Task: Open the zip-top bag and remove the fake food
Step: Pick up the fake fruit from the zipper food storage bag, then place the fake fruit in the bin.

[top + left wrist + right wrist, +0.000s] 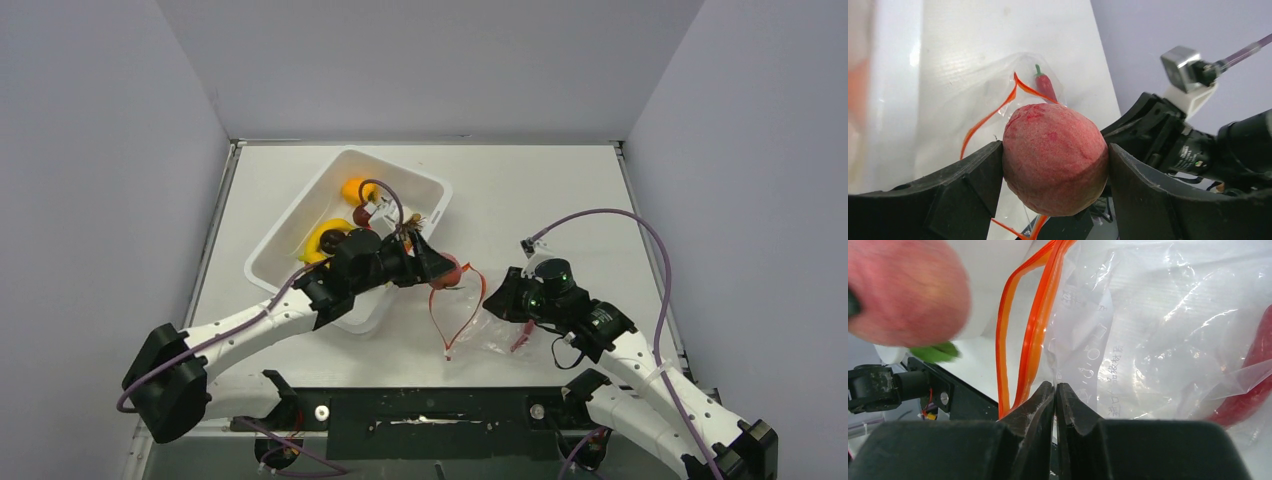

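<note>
Left gripper (446,271): the two fingers clamp a pinkish-red peach (1055,156) from opposite sides, and the fruit fills the gap between them. The peach is wholly outside the zip-top bag (478,322), which the right gripper holds up beyond and below this gripper's fingertips.

Right gripper (1055,390): the fingers are pressed together, pinching a fold of the bag's clear film just beside the orange zip strip (1035,325). The strip stands parted into an open loop to the left of the fingertips.

Remaining contents: one red chili (1045,85) with a green stem lies inside the bag, to the right of the right gripper's fingertips in its wrist view.

White tub (290,222): it sits behind the left gripper, under that arm's forearm. It holds a yellow banana (322,240) and an orange fruit (352,189).
</note>
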Controlling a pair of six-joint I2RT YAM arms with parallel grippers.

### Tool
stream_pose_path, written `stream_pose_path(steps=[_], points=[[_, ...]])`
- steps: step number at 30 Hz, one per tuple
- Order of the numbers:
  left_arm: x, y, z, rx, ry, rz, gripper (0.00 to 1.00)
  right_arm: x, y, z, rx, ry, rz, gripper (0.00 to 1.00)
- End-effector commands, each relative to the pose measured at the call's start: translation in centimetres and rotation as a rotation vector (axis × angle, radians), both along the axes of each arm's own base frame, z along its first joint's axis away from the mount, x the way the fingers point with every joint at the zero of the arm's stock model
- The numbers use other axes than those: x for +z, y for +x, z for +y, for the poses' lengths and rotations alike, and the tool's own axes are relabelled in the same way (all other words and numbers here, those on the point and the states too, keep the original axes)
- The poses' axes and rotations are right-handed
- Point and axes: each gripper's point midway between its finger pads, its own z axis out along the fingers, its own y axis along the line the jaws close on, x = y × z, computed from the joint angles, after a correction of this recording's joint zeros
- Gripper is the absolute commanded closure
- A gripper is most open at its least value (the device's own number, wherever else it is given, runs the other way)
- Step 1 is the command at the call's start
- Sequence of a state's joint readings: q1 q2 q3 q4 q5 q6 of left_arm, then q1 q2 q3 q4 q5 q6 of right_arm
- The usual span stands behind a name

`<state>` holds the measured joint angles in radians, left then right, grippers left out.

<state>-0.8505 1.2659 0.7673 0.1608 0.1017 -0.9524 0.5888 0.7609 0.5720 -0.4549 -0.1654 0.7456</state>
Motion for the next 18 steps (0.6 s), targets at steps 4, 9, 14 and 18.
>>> stream_pose_path(steps=[4, 9, 14, 18], points=[[5.9, 3.2, 5.5, 0.073, -0.071, -0.111, 0.8, 0.2, 1.1, -1.1, -0.085, -0.02, -0.029, 0.91], [4.7, 5.8, 10.7, 0.21, -0.034, -0.082, 0.8, 0.1, 1.2, -1.4, -0.111, -0.024, -0.024, 0.91], [0.4, 6.4, 14.7, 0.312, 0.109, 0.011, 0.8, -0.1, 1.2, -1.7, -0.139, -0.032, -0.009, 0.91], [-3.4, 5.7, 17.4, 0.386, 0.258, 0.061, 0.72, -0.5, 1.1, -1.8, -0.146, -0.035, 0.003, 0.91]])
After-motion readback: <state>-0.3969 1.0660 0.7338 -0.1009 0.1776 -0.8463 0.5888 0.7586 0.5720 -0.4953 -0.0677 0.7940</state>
